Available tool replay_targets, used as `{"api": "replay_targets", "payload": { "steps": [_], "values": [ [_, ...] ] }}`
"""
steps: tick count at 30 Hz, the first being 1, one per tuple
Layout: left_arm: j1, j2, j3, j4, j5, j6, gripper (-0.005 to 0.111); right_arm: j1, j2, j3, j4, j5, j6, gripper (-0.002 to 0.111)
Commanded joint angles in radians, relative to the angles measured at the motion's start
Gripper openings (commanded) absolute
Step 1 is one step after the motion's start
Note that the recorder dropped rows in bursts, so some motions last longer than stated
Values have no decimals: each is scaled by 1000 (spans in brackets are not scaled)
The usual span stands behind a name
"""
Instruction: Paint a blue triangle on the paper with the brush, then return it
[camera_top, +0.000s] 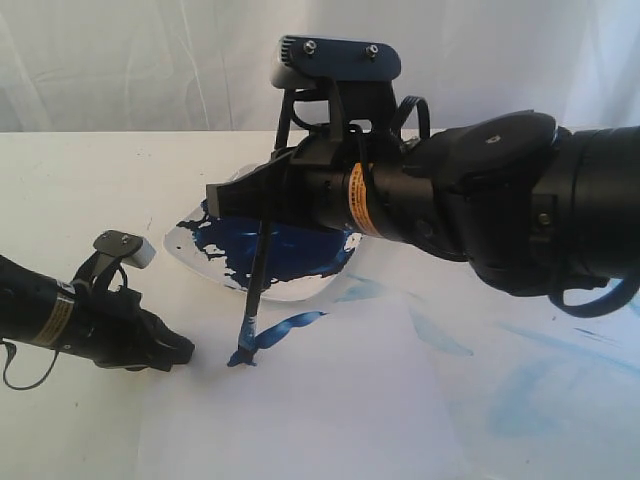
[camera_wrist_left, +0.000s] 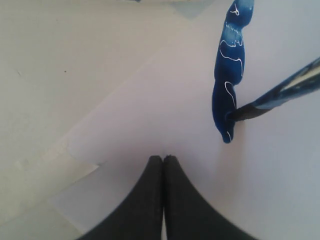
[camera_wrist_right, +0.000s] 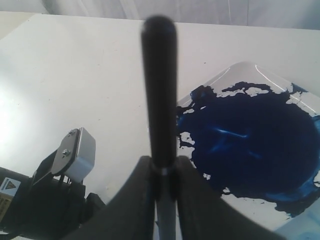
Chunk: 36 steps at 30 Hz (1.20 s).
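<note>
My right gripper (camera_top: 232, 200) (camera_wrist_right: 164, 162) is shut on the black handle of the brush (camera_top: 256, 285) (camera_wrist_right: 159, 90), which hangs almost upright. Its blue-stained tip (camera_wrist_left: 239, 113) touches the paper (camera_top: 350, 420) (camera_wrist_left: 165, 95) at the near end of one thick mid-blue stroke (camera_top: 290, 328) (camera_wrist_left: 229, 70). That stroke is the only fresh line, and no closed triangle outline is in view. My left gripper (camera_top: 184, 350) (camera_wrist_left: 163, 158) is shut on nothing. It sits low over the paper's left edge, a short way left of the brush tip.
Behind the stroke stands a white square dish (camera_top: 185, 250) (camera_wrist_right: 250, 67) holding a dark blue paint pool (camera_top: 290, 250) (camera_wrist_right: 250, 145). Faint pale-blue smears (camera_top: 540, 390) mark the tabletop to the right of the paper. Bare white tabletop (camera_top: 80, 190) lies to the left, with a white curtain behind.
</note>
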Motion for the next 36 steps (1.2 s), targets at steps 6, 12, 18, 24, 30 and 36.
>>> {"api": "replay_targets", "payload": {
  "steps": [6, 12, 18, 24, 30, 36],
  "values": [
    [-4, 6, 4, 17, 12, 1, 0, 0, 1, 12, -9, -4, 3, 0],
    [-4, 6, 4, 17, 16, 1, 0, 0, 1, 12, -9, -3, -13, 0],
    [-4, 6, 4, 17, 16, 1, 0, 0, 1, 12, -9, -3, -16, 0],
    [-4, 6, 4, 17, 16, 1, 0, 0, 1, 12, -9, -3, -16, 0],
    [-4, 6, 4, 17, 16, 1, 0, 0, -10, 46, -7, 22, -16, 0],
    [-4, 6, 4, 17, 16, 1, 0, 0, -50, 70, 0, 36, -16, 0]
  ]
}}
